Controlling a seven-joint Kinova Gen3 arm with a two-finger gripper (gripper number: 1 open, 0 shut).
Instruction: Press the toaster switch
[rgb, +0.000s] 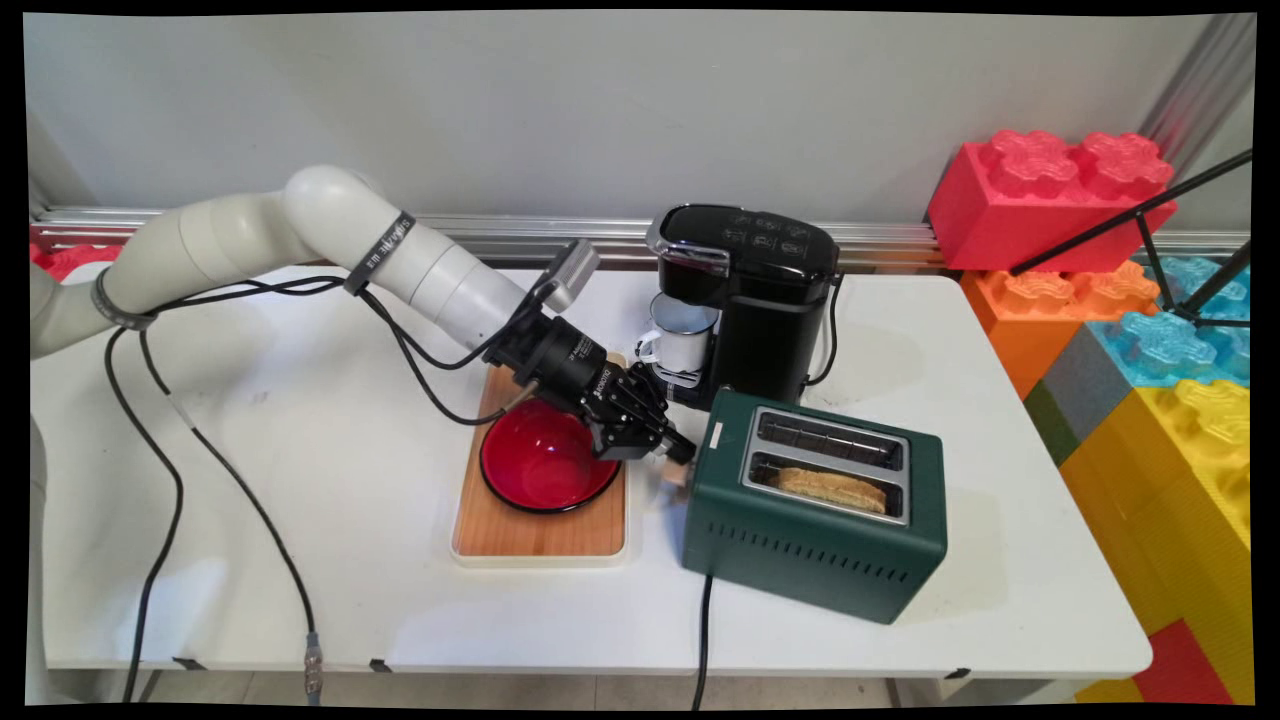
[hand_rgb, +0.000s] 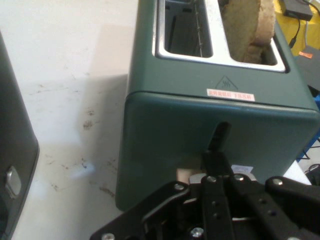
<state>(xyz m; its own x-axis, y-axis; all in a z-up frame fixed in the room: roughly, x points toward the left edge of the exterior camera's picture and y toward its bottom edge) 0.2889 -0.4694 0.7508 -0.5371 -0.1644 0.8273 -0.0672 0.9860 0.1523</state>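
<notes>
Green and boxy, the toaster (rgb: 815, 505) sits closest to the camera, its power cord (rgb: 703, 640) trailing off the near edge of the white table (rgb: 300, 560); a slice of toast (rgb: 832, 490) stands in the nearer of its two slots, the farther slot bare; the gripper (rgb: 672, 452) is pressed up against the toaster's left end, where the hand view shows a vertical lever slot (hand_rgb: 220, 137) with a pale lever knob (hand_rgb: 189, 175) low down, right at the fingertips; the fingers are fully shut at that lever, with nothing clasped between them; left of the toaster lies a wooden tray (rgb: 540, 530) carrying a red bowl (rgb: 548, 465), with the wrist hanging over the bowl's rim; behind the toaster stands a black coffee machine (rgb: 745, 300) with a white mug (rgb: 682, 340) under its spout; one risk, as a judgement: the toaster looks light, so an off-axis push at the lever could slide or tip it, and the low wrist could knock the bowl
</notes>
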